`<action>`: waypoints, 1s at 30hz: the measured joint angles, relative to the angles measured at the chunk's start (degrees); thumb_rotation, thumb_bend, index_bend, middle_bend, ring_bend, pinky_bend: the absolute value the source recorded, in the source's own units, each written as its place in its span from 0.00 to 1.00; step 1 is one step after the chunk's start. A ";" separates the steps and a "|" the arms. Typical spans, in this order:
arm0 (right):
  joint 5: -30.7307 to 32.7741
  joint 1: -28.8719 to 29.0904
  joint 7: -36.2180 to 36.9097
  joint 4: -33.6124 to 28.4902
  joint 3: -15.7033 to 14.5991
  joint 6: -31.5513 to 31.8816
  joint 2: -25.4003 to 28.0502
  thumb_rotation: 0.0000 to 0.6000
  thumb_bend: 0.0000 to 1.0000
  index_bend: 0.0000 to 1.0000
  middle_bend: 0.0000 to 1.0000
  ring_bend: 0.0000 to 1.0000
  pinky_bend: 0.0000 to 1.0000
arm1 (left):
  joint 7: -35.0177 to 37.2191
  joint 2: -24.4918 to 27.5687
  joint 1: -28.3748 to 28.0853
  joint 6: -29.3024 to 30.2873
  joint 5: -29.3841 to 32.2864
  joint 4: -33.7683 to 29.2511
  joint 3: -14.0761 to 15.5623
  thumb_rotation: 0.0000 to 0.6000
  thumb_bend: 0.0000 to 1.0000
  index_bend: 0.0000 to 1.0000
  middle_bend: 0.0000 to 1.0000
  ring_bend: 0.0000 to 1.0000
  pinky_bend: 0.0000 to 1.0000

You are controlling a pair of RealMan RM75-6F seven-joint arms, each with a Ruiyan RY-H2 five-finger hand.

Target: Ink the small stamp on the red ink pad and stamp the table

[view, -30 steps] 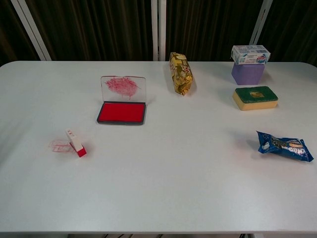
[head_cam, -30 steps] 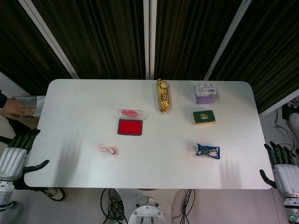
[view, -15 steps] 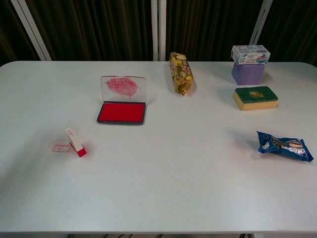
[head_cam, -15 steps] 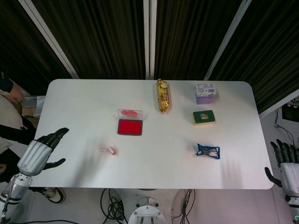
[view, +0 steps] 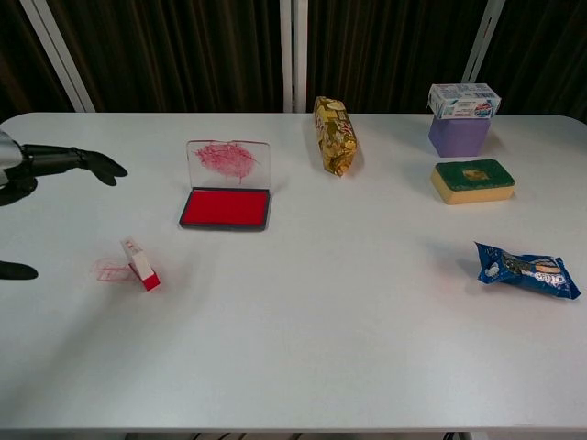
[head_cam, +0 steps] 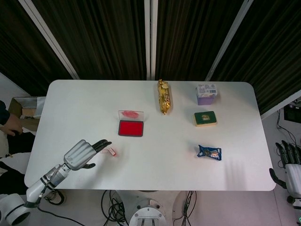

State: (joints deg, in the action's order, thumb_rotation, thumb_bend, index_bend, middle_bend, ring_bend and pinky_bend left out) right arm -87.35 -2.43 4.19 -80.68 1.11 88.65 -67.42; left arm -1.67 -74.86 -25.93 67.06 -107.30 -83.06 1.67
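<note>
The small stamp [head_cam: 111, 151] [view: 139, 263] lies on its side on the white table [head_cam: 155, 155], its clear cap [view: 112, 269] beside it. The red ink pad [head_cam: 130, 128] [view: 225, 208] stands open behind it, its stained lid raised. My left hand [head_cam: 83, 152] [view: 50, 165] hovers over the table's front left, fingers spread and empty, its fingertips [head_cam: 104, 143] just left of the stamp. My right hand [head_cam: 290, 165] hangs off the table's right front corner, fingers apart, holding nothing.
A gold snack pack [head_cam: 163, 96] lies at the back centre. A purple box with a white carton [head_cam: 206, 93] stands at the back right, a green-topped sponge [head_cam: 205, 118] in front of it. A blue wrapper [head_cam: 209, 152] lies front right. A person [head_cam: 9, 123] is at the far left.
My left hand has swung in from beside the table's left edge and now hovers over the table next to the stamp. My right hand has stayed at about the same height. Objects have not moved.
</note>
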 measured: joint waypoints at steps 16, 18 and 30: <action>0.43 -0.01 0.13 0.16 0.14 -0.41 0.29 1.00 0.26 0.00 0.00 0.00 0.00 | 1.66 -12.34 -4.26 1.98 -0.78 16.89 0.97 1.00 0.20 0.31 0.31 0.92 1.00; 0.46 -0.01 -0.09 0.04 0.10 -0.52 0.32 1.00 0.26 0.00 0.00 0.00 0.00 | 1.96 -14.10 -4.48 3.00 -1.32 19.77 1.44 1.00 0.21 0.31 0.31 0.93 1.00; 0.84 0.04 -0.19 -0.15 0.08 -1.14 0.44 1.00 0.27 0.00 0.00 0.00 0.00 | 5.43 -19.94 -6.18 4.69 -1.48 29.13 4.15 1.00 0.29 0.38 0.38 0.97 1.00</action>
State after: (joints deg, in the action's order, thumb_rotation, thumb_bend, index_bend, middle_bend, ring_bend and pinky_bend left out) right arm -86.51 -2.39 4.00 -80.83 1.19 87.51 -66.98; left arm 3.77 -94.80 -32.11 71.75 -108.78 -53.93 5.82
